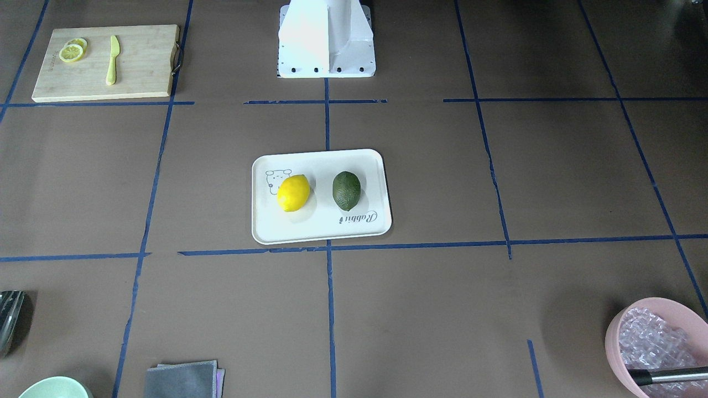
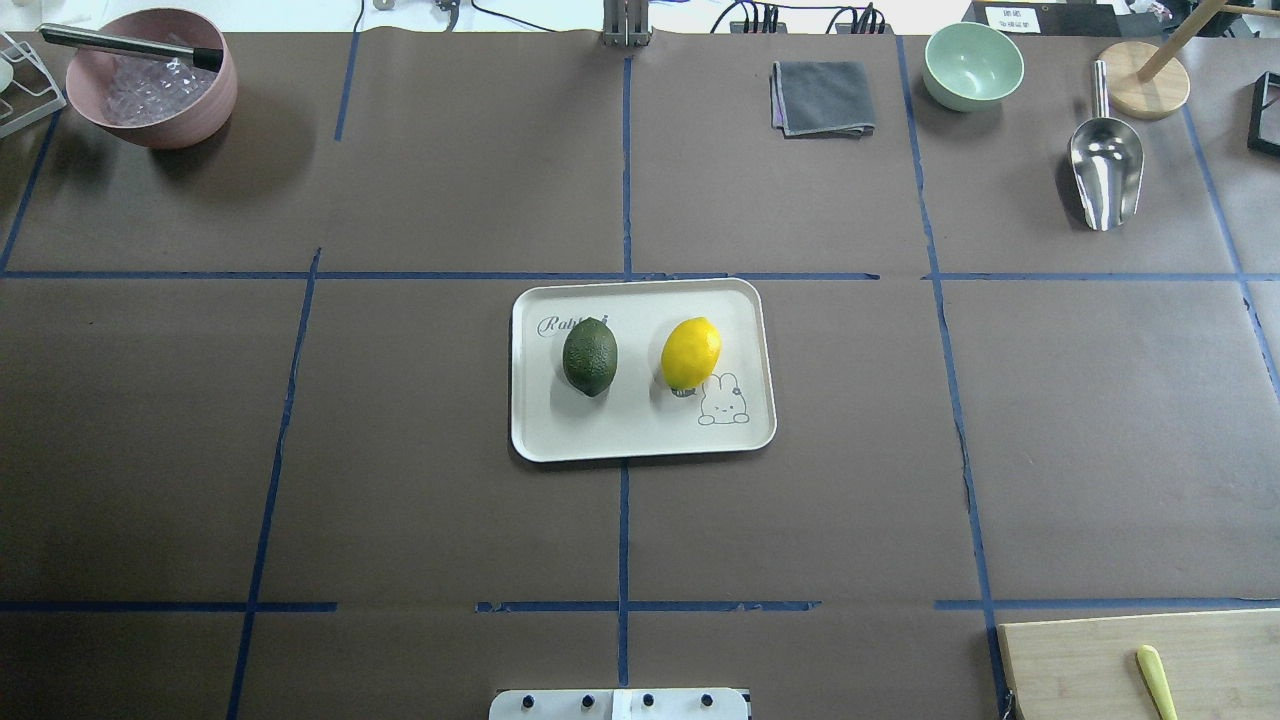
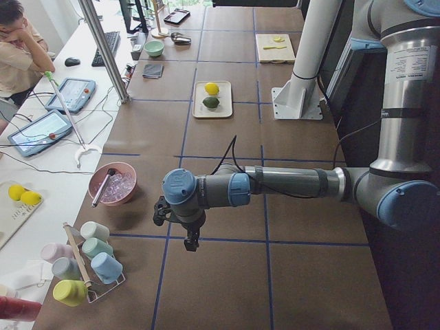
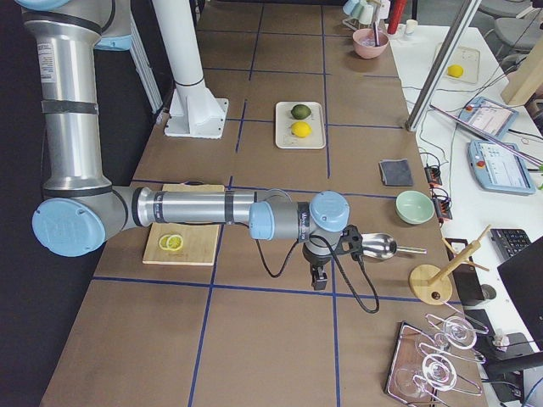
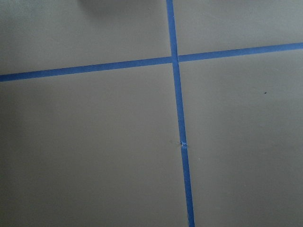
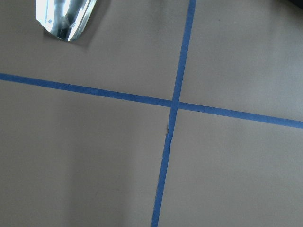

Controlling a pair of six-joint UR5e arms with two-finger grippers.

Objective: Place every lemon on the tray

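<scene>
1. The bench [image 2: 400,450] is covered in brown paper and divided into large rectangles by blue tape lines. The white robot base [image 1: 326,41] stands at its middle edge.
2. Along the far side from the robot lie a pink bowl [image 2: 215,105], a folded grey cloth [image 2: 823,97], a pale green bowl [image 2: 973,65] and a metal scoop [image 2: 1105,170]. A bamboo cutting board [image 1: 144,61] near the robot's right carries lemon slices [image 1: 72,52] and a yellow knife [image 1: 113,61].
3. Beyond the bench, a seated operator [image 3: 17,48] is at a white desk with tablets and cables.
4. The tray [image 2: 640,430] lies flat at the bench centre, with its long sides running across the robot's front.
5. The avocado rests on the tray's half toward the robot's left, covering part of the script. Its long axis runs roughly toward and away from the robot.
6. The yellow lemon [image 2: 690,353] rests on the other half, just beside the rabbit drawing and apart from the avocado. Its axis runs much the same way, tilted slightly.
7. The left gripper [image 3: 192,240] hangs pointing down over bare paper near the pink bowl. Whether its fingers are apart or together cannot be told.
8. The right gripper [image 4: 318,278] hangs pointing down near the scoop, and the state of its fingers cannot be told either.
</scene>
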